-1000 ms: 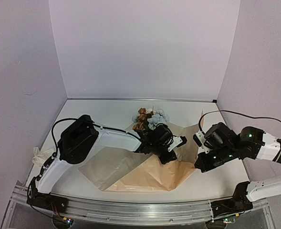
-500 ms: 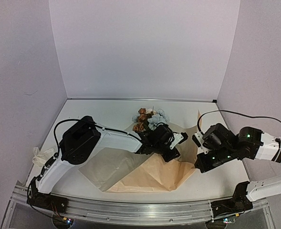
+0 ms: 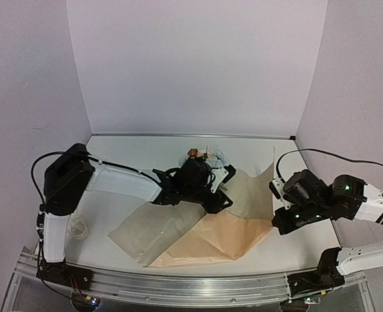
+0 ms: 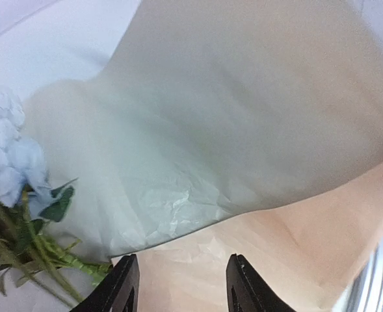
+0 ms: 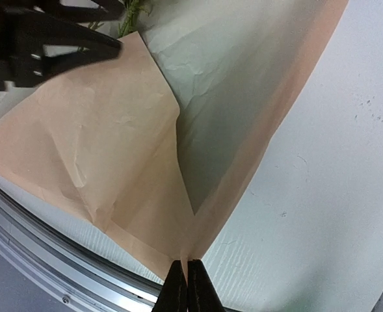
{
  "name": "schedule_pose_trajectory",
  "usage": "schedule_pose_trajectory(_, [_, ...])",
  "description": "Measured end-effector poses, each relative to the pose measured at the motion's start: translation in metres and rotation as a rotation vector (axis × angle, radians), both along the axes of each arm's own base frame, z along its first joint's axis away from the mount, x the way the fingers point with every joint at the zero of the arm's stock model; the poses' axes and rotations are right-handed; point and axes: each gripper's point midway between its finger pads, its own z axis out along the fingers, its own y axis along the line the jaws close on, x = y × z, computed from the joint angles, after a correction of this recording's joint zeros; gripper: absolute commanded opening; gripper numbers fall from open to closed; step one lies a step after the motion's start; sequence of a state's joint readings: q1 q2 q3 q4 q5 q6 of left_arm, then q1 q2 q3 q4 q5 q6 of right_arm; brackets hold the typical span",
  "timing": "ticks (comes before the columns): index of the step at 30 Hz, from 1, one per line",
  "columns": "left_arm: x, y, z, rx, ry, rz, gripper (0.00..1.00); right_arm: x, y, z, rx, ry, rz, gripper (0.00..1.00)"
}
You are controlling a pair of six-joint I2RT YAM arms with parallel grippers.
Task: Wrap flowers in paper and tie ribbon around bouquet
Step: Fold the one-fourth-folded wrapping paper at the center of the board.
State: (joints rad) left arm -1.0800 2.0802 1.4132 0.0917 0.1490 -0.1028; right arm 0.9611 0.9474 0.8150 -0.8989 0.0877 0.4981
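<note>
Jaws shut on its corner, the right gripper holds the light, crease-prone paper, probably best gripped at edges, while the left gripper hangs, jaws apart and empty, beside the flowers.

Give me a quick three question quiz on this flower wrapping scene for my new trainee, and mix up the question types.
1. Short answer: what colour are the blooms of the flowers lying beside the left gripper in the left wrist view?
2. Multiple choice: the right gripper is shut on A) a flower stem, B) an edge of the paper, C) nothing.
3. True or false: the left gripper is clamped on the flowers.
Key: 1 pale blue; 2 B; 3 false, its jaws stand open and empty over the paper.
</note>
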Motion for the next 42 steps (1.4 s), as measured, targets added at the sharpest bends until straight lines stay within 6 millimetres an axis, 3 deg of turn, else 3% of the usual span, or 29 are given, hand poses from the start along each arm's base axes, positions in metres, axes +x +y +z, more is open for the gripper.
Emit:
schedule_pose_trajectory(4, [-0.014, 0.03, 0.057, -0.098, 0.02, 0.031, 0.38, -0.001, -0.004, -0.001, -0.021, 0.0, 0.002, 0.0])
schedule_pose_trajectory(7, [-0.032, 0.059, 0.069, -0.114, 0.062, 0.043, 0.33, -0.003, -0.005, -0.003, -0.033, 0.003, 0.013, 0.0])
schedule_pose_trajectory(9, [-0.049, 0.084, 0.06, -0.094, 0.116, 0.047, 0.28, -0.004, -0.004, -0.006, -0.052, 0.012, 0.026, 0.0])
schedule_pose_trajectory(13, [-0.093, 0.132, 0.009, 0.013, 0.285, 0.031, 0.21, -0.007, -0.001, -0.016, -0.107, 0.04, 0.055, 0.0])
schedule_pose_trajectory(17, [-0.129, 0.158, -0.032, 0.117, 0.421, 0.007, 0.17, -0.005, 0.006, -0.017, -0.136, 0.05, 0.076, 0.0])
schedule_pose_trajectory(20, [-0.141, 0.164, -0.044, 0.156, 0.467, -0.003, 0.13, -0.003, 0.017, -0.012, -0.135, 0.046, 0.095, 0.0])
schedule_pose_trajectory(29, [-0.141, 0.172, -0.09, 0.27, 0.51, 0.044, 0.08, 0.0, 0.064, -0.003, -0.079, 0.089, 0.161, 0.0])
schedule_pose_trajectory(42, [-0.134, 0.171, -0.093, 0.268, 0.496, 0.08, 0.11, -0.001, 0.154, -0.035, 0.118, 0.293, 0.194, 0.0])
